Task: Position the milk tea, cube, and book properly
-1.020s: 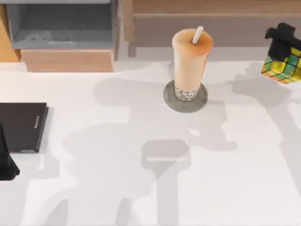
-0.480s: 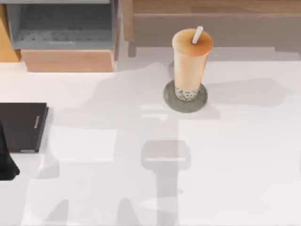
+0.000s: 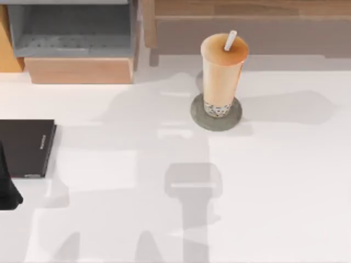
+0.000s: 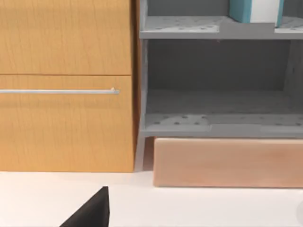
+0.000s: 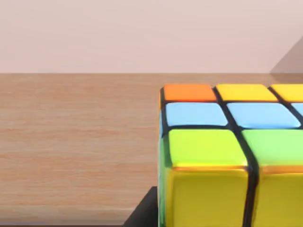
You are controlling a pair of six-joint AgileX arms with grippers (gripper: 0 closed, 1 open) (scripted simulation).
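A: Where is the milk tea (image 3: 223, 74) seen?

B: It is seen upright on a flat grey round disc (image 3: 216, 113) toward the back of the white table (image 3: 274, 192), near the middle in the top view. A white straw (image 3: 230, 40) is seen poking from its top, and dark pearls are visible at its base.

A: And the book (image 4: 255, 10)?

B: In the left wrist view, a teal cover with white page edges is seen standing on the upper shelf of a grey shelf unit (image 4: 218, 75). The unit is set beside an orange-wood cabinet (image 4: 66, 85) with a thin metal handle (image 4: 59, 91), above a pale wooden block (image 4: 227, 163).

A: The cube (image 5: 232, 156)?

B: It is shown very close in the right wrist view, with orange, yellow, blue and green squares on top and yellow on the near face. A brown wooden surface (image 5: 75, 142) is seen behind it. It is grasped by the right gripper.

A: What of the left arm?

B: A dark part of it (image 3: 7, 186) is seen at the left edge of the table, just beside a thin black slab (image 3: 26, 147) with small lettering. Whether its gripper is released or clenched cannot be told.
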